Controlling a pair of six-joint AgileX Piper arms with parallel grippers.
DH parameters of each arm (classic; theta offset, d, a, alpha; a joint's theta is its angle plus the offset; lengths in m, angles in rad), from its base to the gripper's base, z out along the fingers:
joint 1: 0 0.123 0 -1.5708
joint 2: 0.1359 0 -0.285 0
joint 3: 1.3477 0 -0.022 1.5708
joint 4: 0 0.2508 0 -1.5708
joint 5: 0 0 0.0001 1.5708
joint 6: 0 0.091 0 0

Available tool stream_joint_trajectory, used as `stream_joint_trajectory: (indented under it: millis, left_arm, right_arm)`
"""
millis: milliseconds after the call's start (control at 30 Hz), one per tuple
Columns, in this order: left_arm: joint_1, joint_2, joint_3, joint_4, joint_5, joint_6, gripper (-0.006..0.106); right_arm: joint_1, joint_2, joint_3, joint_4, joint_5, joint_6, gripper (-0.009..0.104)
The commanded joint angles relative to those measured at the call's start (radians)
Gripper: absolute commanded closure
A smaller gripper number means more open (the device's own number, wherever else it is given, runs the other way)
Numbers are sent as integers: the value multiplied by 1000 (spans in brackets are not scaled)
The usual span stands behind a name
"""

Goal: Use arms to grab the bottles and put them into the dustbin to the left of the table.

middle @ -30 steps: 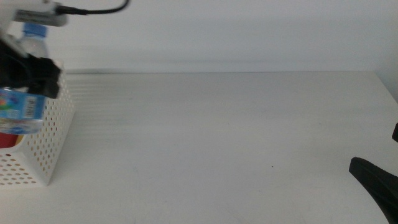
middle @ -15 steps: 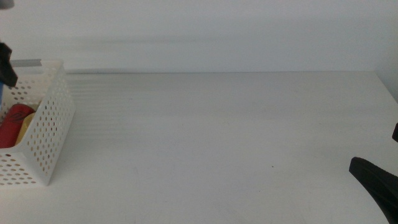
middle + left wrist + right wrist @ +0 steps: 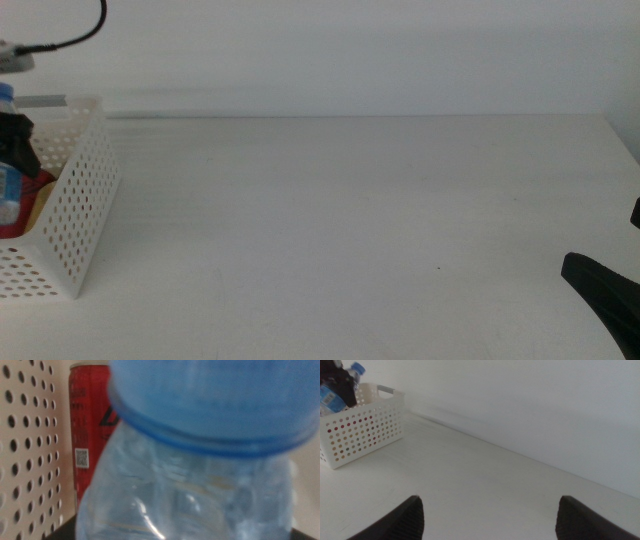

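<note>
My left gripper [image 3: 14,145] is at the picture's far left edge, over the white perforated dustbin [image 3: 82,200], shut on the clear water bottle [image 3: 7,180] with the blue cap. In the left wrist view the bottle [image 3: 200,490] fills the picture, with the red can [image 3: 90,425] behind it and the dustbin's holed wall [image 3: 25,435] beside it. The red can [image 3: 40,182] lies in the dustbin. The right wrist view shows the bottle [image 3: 335,390] tilted above the dustbin [image 3: 365,425]. My right gripper [image 3: 490,505] is open and empty, high over the table's right front [image 3: 600,290].
The white tabletop [image 3: 350,220] stretches from the dustbin to the right edge. A white wall rises behind it. A black cable [image 3: 70,35] hangs above the dustbin at the top left.
My left gripper has carried the water bottle leftwards and lower, from above the dustbin's near corner to inside its rim at the picture's edge. The right arm has not moved.
</note>
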Motion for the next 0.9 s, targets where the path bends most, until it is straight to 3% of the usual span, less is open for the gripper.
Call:
stream_joint_trajectory:
  millis: [0, 167, 433, 867]
  left_arm:
    - [-2, -25, -38, -32, -48, 4, 101]
    - [-2, 20, -38, -34, -51, 2, 82]
    - [-2, 40, -38, -29, -42, 26, 10]
    - [-141, -110, -35, 34, -28, -163, 10]
  right_arm:
    - [-9, 3, -27, 0, -75, -16, 18]
    - [-9, 3, -27, 0, -75, -16, 18]
    - [-9, 3, -27, 0, -75, -16, 18]
    - [-9, 3, -27, 0, -75, -16, 18]
